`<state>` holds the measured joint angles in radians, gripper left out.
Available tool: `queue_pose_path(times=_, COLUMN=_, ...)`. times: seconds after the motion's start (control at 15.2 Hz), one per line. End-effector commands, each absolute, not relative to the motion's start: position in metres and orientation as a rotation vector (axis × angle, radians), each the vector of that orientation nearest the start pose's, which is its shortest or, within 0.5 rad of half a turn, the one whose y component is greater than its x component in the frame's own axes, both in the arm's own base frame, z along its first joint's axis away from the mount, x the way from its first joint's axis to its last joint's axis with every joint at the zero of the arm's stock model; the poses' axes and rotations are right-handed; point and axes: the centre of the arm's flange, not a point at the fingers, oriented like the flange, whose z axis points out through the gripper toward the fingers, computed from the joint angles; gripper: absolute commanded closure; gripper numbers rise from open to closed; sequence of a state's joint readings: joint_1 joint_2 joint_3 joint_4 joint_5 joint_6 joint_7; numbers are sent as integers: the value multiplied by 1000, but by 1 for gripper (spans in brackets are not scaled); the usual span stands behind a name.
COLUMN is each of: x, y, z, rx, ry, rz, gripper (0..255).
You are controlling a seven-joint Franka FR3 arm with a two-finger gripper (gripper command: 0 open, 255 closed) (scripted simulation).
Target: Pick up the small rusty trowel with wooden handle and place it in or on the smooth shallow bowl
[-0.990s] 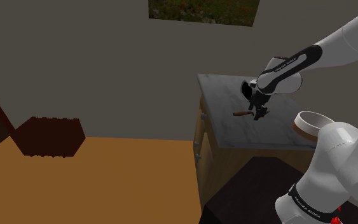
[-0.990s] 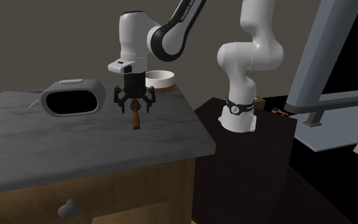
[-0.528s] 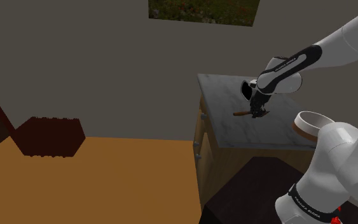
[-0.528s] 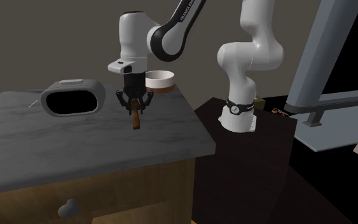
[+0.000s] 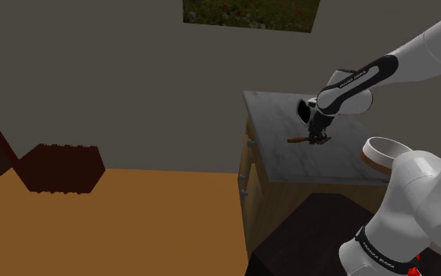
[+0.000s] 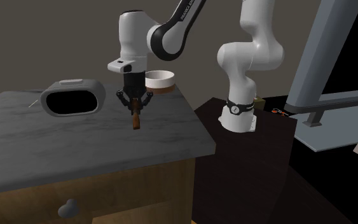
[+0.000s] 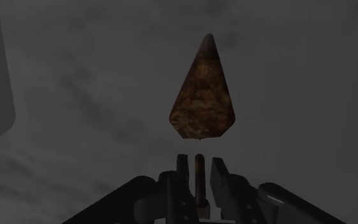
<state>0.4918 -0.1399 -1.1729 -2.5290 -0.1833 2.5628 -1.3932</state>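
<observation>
Gripper point(image 7: 201, 167) straddles the thin neck of the trowel point(image 7: 203, 95), slightly parted and not quite touching it, hiding most of the handle. The trowel lies flat on the countertop point(image 6: 75, 137), near the bowl point(image 6: 160, 79).

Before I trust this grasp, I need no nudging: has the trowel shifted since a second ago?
No. In the second exterior view the trowel lies just as far from the white bowl as before; only the tool narrowed around it.
</observation>
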Motion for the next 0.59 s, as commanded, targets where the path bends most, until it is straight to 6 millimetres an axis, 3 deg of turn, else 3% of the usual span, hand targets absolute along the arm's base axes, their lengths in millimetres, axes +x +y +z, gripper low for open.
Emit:
queue_pose_path(times=0.0, x=366, y=-286, z=312, rx=-2923, ry=-1339, rz=-109, gripper=255)
queue_pose_path(times=0.53, x=366, y=-286, z=354, rx=-2923, ry=-1339, rz=-109, gripper=255)
